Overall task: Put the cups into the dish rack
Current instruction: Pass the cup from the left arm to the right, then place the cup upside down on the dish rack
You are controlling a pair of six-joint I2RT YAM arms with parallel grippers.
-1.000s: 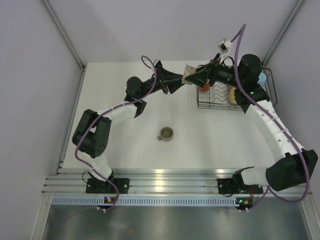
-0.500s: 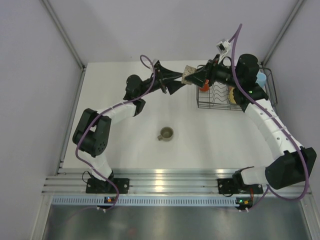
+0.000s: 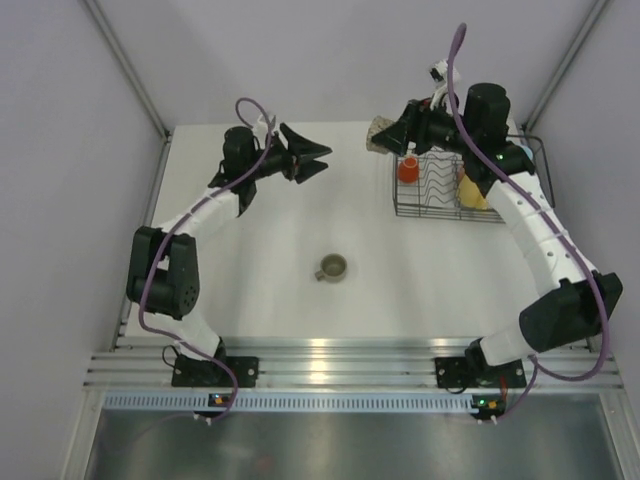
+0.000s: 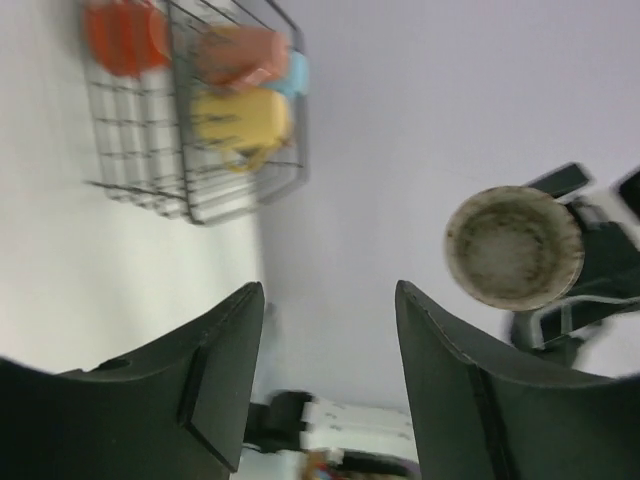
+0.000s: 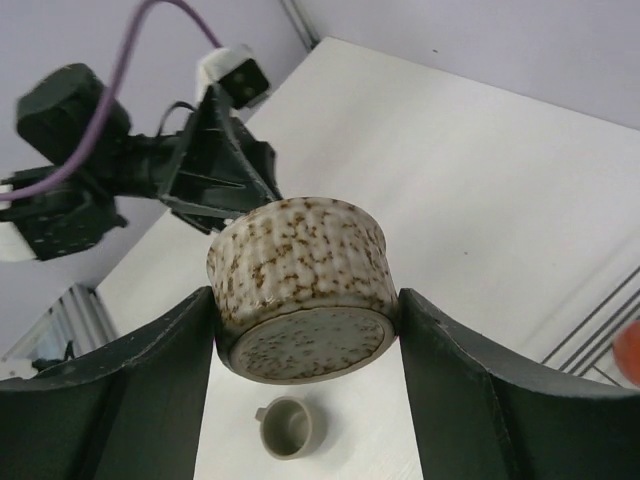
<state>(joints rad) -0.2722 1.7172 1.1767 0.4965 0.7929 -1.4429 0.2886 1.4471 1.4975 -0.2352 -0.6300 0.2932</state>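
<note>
Right fingers (image 5: pixel 150 400) clamped on speckled cup (image 5: pixel 300 260), held between them just off the rack's (image 3: pixel 445 215) far-left corner. Left fingers (image 4: pixel 220 370) spread, empty, well apart. Step: carrying to rack. Next, I judge: shift over a free slot, lower, release. Second cup (image 3: pixel 332 267) waits on table (image 3: pixel 250 260).

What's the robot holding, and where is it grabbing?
The right pincer grips a speckled beige ceramic cup by its outer sides; the left pincer is empty.

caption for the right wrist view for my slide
Right tool clamps a speckled cup, base toward the camera; a grey-olive cup sits on the white table below, left tool behind.
</note>
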